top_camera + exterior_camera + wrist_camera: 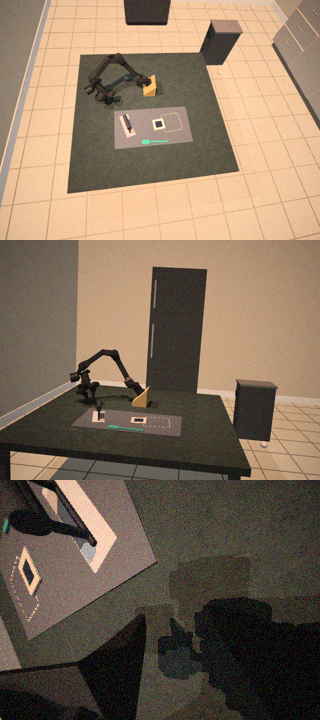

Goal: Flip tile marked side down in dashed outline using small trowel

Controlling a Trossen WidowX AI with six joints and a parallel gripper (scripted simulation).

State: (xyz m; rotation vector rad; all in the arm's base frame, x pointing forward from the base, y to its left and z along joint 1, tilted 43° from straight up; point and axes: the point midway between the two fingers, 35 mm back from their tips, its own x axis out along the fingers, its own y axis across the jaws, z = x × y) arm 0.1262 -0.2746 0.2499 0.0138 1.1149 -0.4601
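Most of the small trowel (145, 141) (113, 427) (6, 525) unseen in the wrist view — gripper (116, 99) (89, 397) (177, 614) murky, jaws apart.

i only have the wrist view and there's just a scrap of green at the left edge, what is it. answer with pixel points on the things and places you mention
Observer: The flat end or handle of a longer green tool (145, 141) (113, 427) (6, 526); the top view shows all of it, lying along the mat's (140, 114) (85, 420) (65, 590) edge farthest from the arm (127, 67) (122, 367).
Operator: ok, are the fingers over the mat or off it
Observer: Off it: in the top view the open fingers (112, 102) (89, 397) are on the arm's side of the mat.
Operator: anything at the arm's foot
Observer: A yellow wedge-shaped block (150, 90) (142, 401), plain in the exterior view.
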